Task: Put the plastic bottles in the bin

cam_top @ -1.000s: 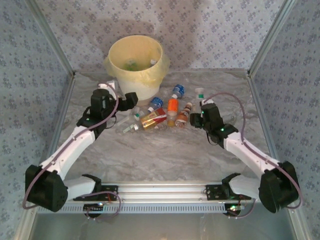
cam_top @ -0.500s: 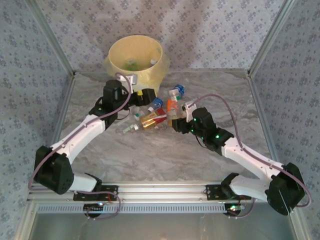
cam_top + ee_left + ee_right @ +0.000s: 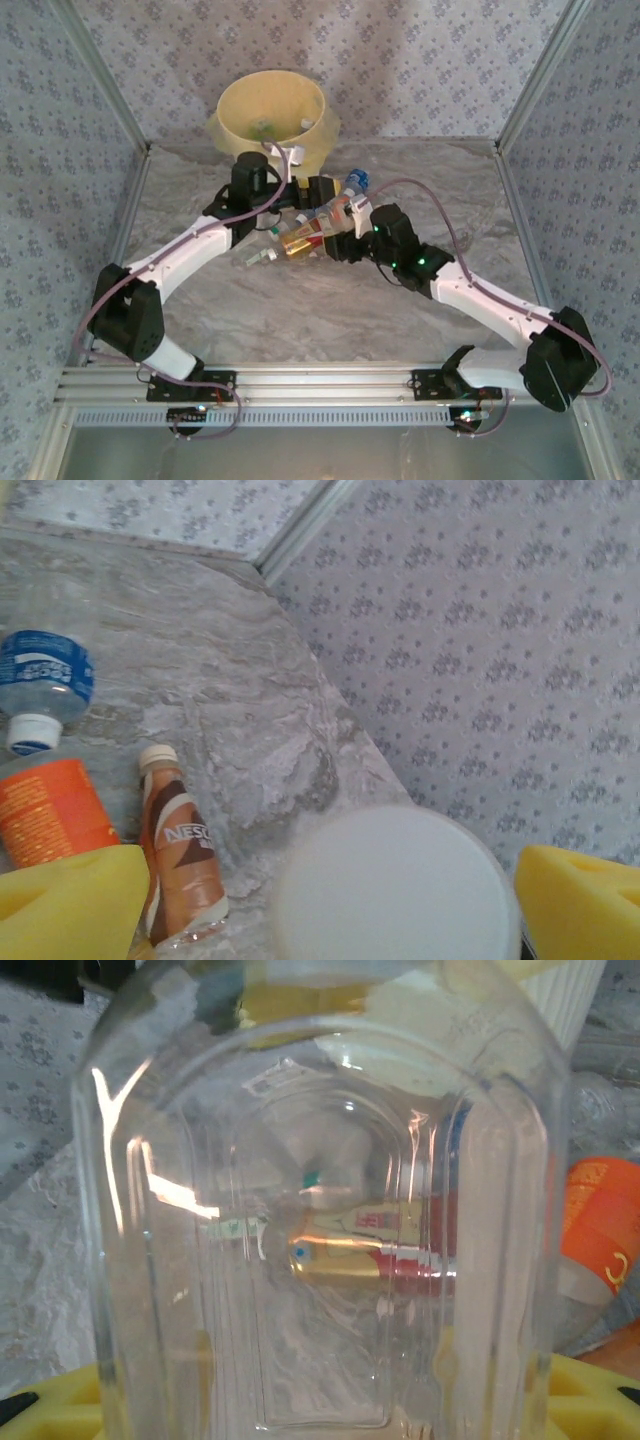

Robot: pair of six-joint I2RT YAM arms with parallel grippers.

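Left arm: we see it run from its base at the lower left of the top view up toward centre, elbow bent. Its wrist sits just below the bin (image 3: 250,95), and the left gripper (image 3: 325,197) points right into the upper edge of the plastic bottles (image 3: 300,240). Right arm: it stretches low from the lower-right base up and left, with the right gripper (image 3: 345,243) on the right side of the pile, just below the left one. The two are close; we can't tell if they touch.

Room: the tabletop (image 3: 300,330) lies bare from the pile down to the front rail (image 3: 320,385). Patterned walls (image 3: 60,150) close the left, right and back. The bin stands at the back edge, upper centre, with a few small items inside, too small to name.

In the left wrist view the yellow pads (image 3: 70,905) stand wide apart with a blurred white cap (image 3: 395,880) between them. There is a clear gap on the frame's left side, and we can't judge contact on the right. A blue-label bottle (image 3: 45,675), an orange-label bottle (image 3: 50,815) and a brown Nescafe bottle (image 3: 180,865) lie at the frame's left.

In the right wrist view a clear bottle (image 3: 320,1160) sits right at the lens with yellow pads at both bottom corners, so the right gripper is clamped on it. A gold-red bottle (image 3: 370,1250) shows through it.
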